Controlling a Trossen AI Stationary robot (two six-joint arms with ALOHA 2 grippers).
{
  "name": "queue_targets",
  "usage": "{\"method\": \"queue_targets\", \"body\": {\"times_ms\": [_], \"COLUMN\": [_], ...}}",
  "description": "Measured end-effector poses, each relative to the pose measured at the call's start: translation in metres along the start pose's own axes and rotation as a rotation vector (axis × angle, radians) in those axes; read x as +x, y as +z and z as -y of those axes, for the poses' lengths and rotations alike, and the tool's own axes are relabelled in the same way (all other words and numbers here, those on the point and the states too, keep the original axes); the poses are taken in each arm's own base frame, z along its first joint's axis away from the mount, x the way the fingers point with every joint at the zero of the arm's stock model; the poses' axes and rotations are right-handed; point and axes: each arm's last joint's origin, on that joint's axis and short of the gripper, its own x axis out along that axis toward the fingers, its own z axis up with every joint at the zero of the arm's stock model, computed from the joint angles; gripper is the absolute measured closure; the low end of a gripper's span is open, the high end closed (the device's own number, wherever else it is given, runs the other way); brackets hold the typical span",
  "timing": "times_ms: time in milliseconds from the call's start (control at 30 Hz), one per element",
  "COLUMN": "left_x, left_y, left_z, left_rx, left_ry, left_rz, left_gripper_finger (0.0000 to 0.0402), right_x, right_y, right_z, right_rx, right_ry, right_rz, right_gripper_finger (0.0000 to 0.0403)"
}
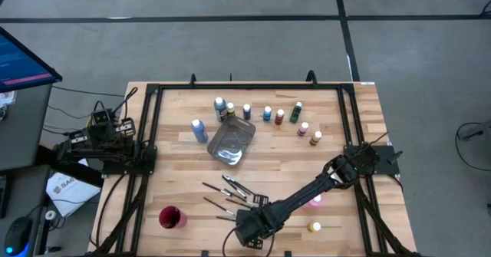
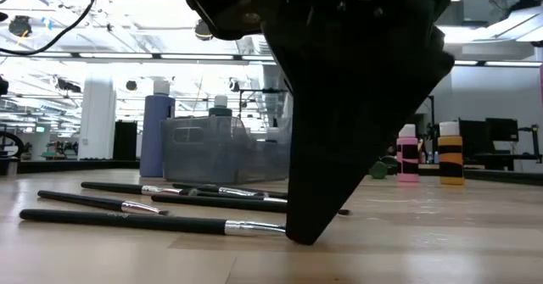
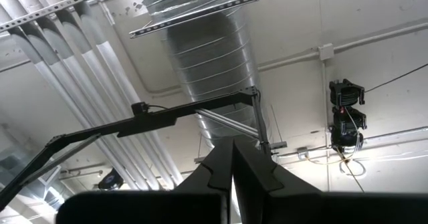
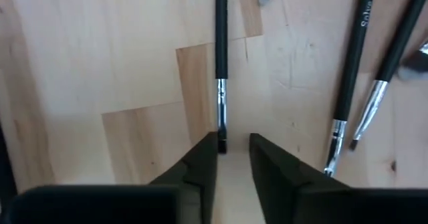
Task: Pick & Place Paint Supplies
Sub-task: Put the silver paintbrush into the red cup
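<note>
Across the wooden desk [image 1: 176,153] the right arm reaches low toward the front edge; back at the left side, the left pincer [image 3: 232,177] sits clenched, pointing at the ceiling; paint bottles [image 1: 267,113] stand along the far side near the grey tray [image 1: 231,143]; right pincer [image 4: 233,158] is down on the wood, fingers narrowly parted around the tip of one paintbrush [image 4: 221,63], not visibly clamped.

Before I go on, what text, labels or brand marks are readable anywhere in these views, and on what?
"Solvo", or close to it, the last letters unsure: pale lettering along the dark handle of a paintbrush in the right wrist view.
Labels on the paint bottles: too small to read.
Printed sheet on the floor left of the table: dark lettering, too small to read.
Monitor at far left: blurred, unreadable.
</note>
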Motion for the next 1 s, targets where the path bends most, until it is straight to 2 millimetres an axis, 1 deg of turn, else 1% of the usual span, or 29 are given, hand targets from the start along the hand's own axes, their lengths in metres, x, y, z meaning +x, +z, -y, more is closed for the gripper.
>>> {"method": "queue_targets", "body": {"times_ms": [233,433,567,667,700,767,833,867,1000], "left_x": [0.0,0.0,0.0,0.0,0.0,0.0,0.0,0.0,0.0], "left_y": [0.0,0.0,0.0,0.0,0.0,0.0,0.0,0.0,0.0], "left_z": [0.0,0.0,0.0,0.0,0.0,0.0,0.0,0.0,0.0], "left_rx": [0.0,0.0,0.0,0.0,0.0,0.0,0.0,0.0,0.0], "left_ry": [0.0,0.0,0.0,0.0,0.0,0.0,0.0,0.0,0.0], "left_rz": [0.0,0.0,0.0,0.0,0.0,0.0,0.0,0.0,0.0], "left_gripper_finger": [0.0399,0.0399,0.0399,0.0399,0.0399,0.0399,0.0399,0.0399,0.0399], "right_x": [0.0,0.0,-0.011,-0.024,-0.031,-0.053,-0.074,-0.082,-0.1], "right_y": [-0.001,-0.001,0.001,-0.001,0.001,0.007,0.019,0.023,0.037], "right_z": [0.001,0.001,0.001,-0.002,-0.004,-0.006,0.0,0.003,0.016], "right_rx": [-0.019,-0.051,-0.041,-0.041,-0.037,-0.015,0.017,0.033,0.162], "right_ry": [-0.002,0.017,0.086,0.186,0.229,0.332,0.421,0.445,0.495], "right_rz": [-0.01,-0.026,-0.054,-0.12,-0.121,-0.121,-0.111,-0.102,-0.094], "right_gripper_finger": [0.0395,0.0402,0.0402,0.0403,0.0403,0.0403,0.0403,0.0403,0.0403]}}
